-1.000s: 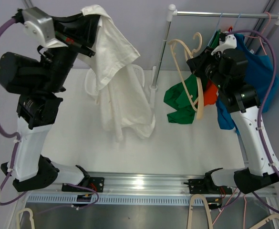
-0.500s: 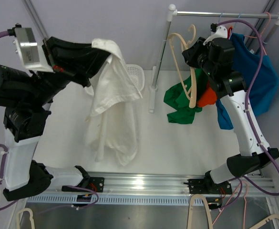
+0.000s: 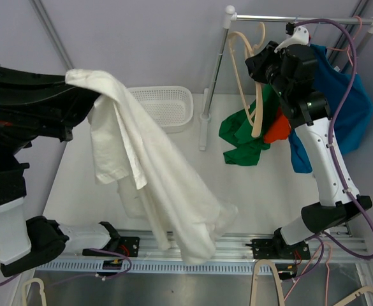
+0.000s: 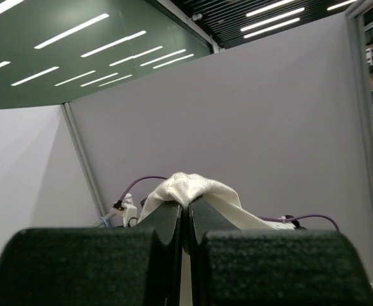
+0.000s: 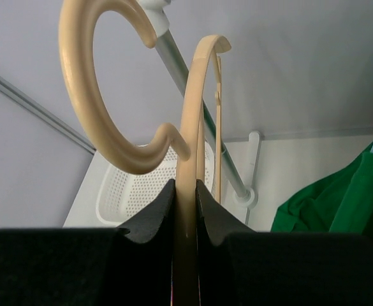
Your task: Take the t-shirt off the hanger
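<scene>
White t-shirt (image 3: 149,185) hangs clear of the hanger (image 3: 258,118)
Left fingers (image 4: 164,223) pinch its bunched top edge; right fingers (image 5: 151,213) clamp the hanger's neck.

Basket (image 3: 164,105): white, slotted, on my desk (image 3: 269,191) at its far edge, near the post.
Clothes rack (image 3: 294,19): metal rail across my far right; its post (image 3: 213,76) stands on the desk.
Green garment (image 3: 240,137): hangs below the rail, touching the orange garment (image 3: 277,131).
Blue garment (image 3: 342,102): farthest to my right.

No readable text, labels or numbers anywhere
</scene>
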Robot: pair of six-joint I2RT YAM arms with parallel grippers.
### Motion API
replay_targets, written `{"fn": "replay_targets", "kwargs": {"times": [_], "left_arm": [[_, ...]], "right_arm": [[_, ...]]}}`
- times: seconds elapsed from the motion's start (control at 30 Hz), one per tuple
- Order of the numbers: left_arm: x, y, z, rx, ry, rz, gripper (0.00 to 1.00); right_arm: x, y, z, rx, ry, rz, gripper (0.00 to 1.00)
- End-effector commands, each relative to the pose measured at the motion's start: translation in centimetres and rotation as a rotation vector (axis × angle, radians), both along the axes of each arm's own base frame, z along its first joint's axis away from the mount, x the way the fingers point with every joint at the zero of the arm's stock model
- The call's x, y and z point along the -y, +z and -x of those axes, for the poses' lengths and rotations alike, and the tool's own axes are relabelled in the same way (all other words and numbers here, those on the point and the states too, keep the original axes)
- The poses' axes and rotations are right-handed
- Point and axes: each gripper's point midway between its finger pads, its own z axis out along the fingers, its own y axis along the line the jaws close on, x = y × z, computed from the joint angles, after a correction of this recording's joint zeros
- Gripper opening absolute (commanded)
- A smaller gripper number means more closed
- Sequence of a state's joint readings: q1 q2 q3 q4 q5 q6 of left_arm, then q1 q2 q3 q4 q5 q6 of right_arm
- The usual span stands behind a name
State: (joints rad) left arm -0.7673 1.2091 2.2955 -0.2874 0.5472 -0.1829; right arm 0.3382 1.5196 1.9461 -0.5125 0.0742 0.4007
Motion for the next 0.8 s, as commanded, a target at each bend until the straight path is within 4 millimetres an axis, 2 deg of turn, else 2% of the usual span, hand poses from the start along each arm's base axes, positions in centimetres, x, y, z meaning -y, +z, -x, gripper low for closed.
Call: {"fn": "replay_targets", "kwargs": {"times": [0.0,0.1,0.13,0.17,0.2,0.23,0.27,0.3,0.33,0.37,0.4,0.43,0.47,0.53,0.57,0.6,0.63,0.67,0.7,0.77], "left_arm": [[3.4,-0.6,-5.3,-0.033,0.053,-0.033,0.01],[4.3,-0.5,-7.7,-0.047,0.047,-0.045,0.01],[5.7,-1.4,-10.1,-0.073,0.052,-0.072,0.01],[6.1,-1.7,-11.6,-0.082,0.066,-0.076,0.01],[5.7,-1.5,-13.3,-0.081,0.11,-0.068,0.01],[5.6,-0.9,-14.1,-0.057,0.12,-0.054,0.01],[6.6,-2.1,-17.6,-0.091,0.133,-0.068,0.01],[5.9,-2.2,-19.9,-0.089,0.181,-0.058,0.01],[5.5,-1.5,-21.1,-0.049,0.205,-0.019,0.01],[5.5,-2.1,-24.6,-0.067,0.262,0.004,0.01],[4.6,-1.9,-26.6,-0.057,0.326,0.038,0.01],[3.7,-0.8,-27.3,-0.016,0.387,0.079,0.01],[3.0,-0.4,-29.2,0.012,0.444,0.137,0.01],[1.3,1.2,-29.8,0.101,0.557,0.216,0.01],[-1.0,3.9,-28.2,0.168,0.621,0.326,0.01],[-1.7,3.3,-30.6,0.17,0.667,0.323,0.01],[-3.3,4.8,-29.1,0.176,0.639,0.388,0.01],[-4.6,5.2,-29.3,0.184,0.64,0.443,0.01],[-6.5,4.8,-30.9,0.174,0.677,0.472,0.01],[-8.0,4.5,-32.1,0.15,0.684,0.506,0.01]], "right_arm": [[0.8,3.8,-1.3,0.12,-0.055,-0.019,0.0],[1.1,3.7,-3.0,0.128,-0.075,-0.021,0.0],[1.2,3.7,-3.5,0.128,-0.076,-0.024,0.0],[1.6,3.6,-4.2,0.126,-0.086,-0.024,0.0],[1.7,3.6,-4.7,0.125,-0.089,-0.023,0.0],[1.6,3.7,-5.7,0.128,-0.092,-0.022,0.0],[1.9,3.6,-6.4,0.126,-0.098,-0.019,0.0],[2.0,3.2,-7.0,0.115,-0.102,-0.017,0.0],[1.7,3.0,-8.1,0.114,-0.102,-0.015,0.0],[1.8,2.8,-8.7,0.115,-0.107,-0.013,0.0],[1.8,2.8,-9.1,0.12,-0.108,-0.015,0.0],[1.6,2.0,-10.1,0.109,-0.105,-0.008,0.0],[1.6,2.3,-10.5,0.125,-0.108,-0.008,0.0],[1.9,2.2,-11.3,0.127,-0.115,-0.013,0.0],[1.9,2.2,-12.0,0.133,-0.113,-0.016,0.0],[1.9,2.2,-12.2,0.13,-0.112,-0.023,0.0],[2.4,1.9,-12.7,0.128,-0.118,-0.025,0.0],[2.5,1.8,-13.3,0.132,-0.116,-0.028,0.0],[2.5,1.7,-13.5,0.133,-0.112,-0.031,0.0],[3.0,1.5,-14.0,0.137,-0.124,-0.027,0.0]]}}
